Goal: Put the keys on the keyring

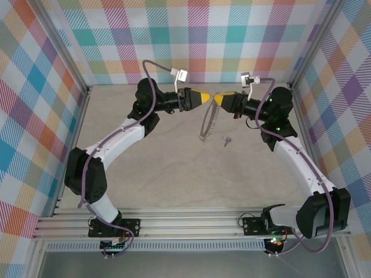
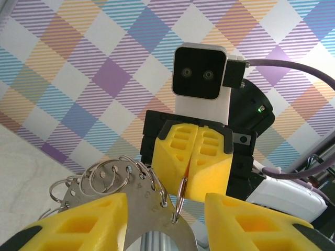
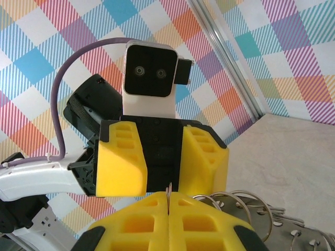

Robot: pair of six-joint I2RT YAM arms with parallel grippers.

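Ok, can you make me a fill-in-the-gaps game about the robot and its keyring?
The little key lies on the ___. The right hand is ___ on the keyring. The left hand is ___. Both hands' fingers are coloured ___.
Missing words: table, shut, open, yellow.

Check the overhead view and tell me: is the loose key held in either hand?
No, the small key lies on the table, apart from the dangling keyring.
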